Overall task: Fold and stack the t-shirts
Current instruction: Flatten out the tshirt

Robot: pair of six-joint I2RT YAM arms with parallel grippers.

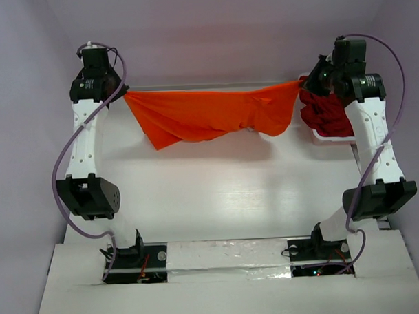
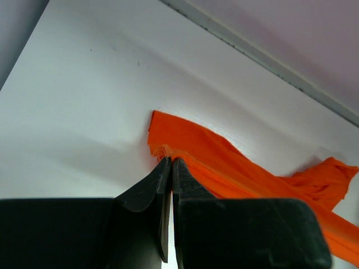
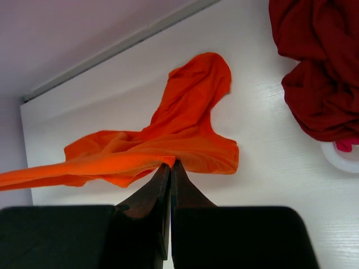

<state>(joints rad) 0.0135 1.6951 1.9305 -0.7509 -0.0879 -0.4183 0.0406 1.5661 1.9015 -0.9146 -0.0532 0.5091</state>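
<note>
A bright orange t-shirt (image 1: pixel 208 116) hangs stretched between my two grippers above the far part of the table, its lower folds sagging toward the surface. My left gripper (image 1: pixel 125 93) is shut on the shirt's left corner; in the left wrist view the jaws (image 2: pixel 170 161) pinch the orange hem (image 2: pixel 224 162). My right gripper (image 1: pixel 304 81) is shut on the right corner, and the right wrist view shows its tips (image 3: pixel 170 164) clamped on the orange cloth (image 3: pixel 179 129). Dark red t-shirts (image 1: pixel 328 111) are heaped at the far right, with a pinkish bit (image 3: pixel 348 144) showing beneath them.
The dark red heap (image 3: pixel 320 67) sits in a white basket (image 1: pixel 326 135) at the far right, under the right arm. The back wall runs just behind the stretched shirt. White table surface (image 1: pixel 224 191) lies in front, between the two arm bases.
</note>
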